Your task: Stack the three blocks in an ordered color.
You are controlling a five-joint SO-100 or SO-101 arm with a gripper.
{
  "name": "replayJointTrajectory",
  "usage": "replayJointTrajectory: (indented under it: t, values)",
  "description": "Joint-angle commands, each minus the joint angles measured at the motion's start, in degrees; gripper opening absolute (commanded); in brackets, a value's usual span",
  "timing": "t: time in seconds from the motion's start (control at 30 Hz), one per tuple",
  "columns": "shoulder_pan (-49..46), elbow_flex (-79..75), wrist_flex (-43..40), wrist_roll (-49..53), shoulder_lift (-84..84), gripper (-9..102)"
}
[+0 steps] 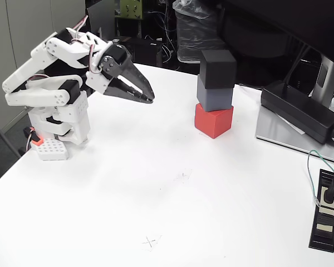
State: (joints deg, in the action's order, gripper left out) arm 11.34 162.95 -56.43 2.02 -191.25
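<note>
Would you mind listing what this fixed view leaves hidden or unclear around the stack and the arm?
- Gripper: the dark fingers overlap, so open or shut is unclear.
- Red block: its top face is covered by the gray block.
- Gray block: its top is covered by the black block.
- Power adapter: its cable is cut off by the right edge.

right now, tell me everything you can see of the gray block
The gray block is a matte, plain-faced cube in bluish gray, the middle of a three-block stack on the white table. It rests on the red block and carries the black block, twisted slightly relative to the red one below. It stands upright, and the gripper is off to its left, not touching it.
</note>
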Motion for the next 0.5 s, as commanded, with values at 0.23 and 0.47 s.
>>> replayJointTrajectory:
  t: [0.23,0.47]
  values:
    - [-0.4,11.8,8.3,-0.7,-0.2,-1]
    - [-0.4,12.7,11.7,-0.7,-0.2,-1]
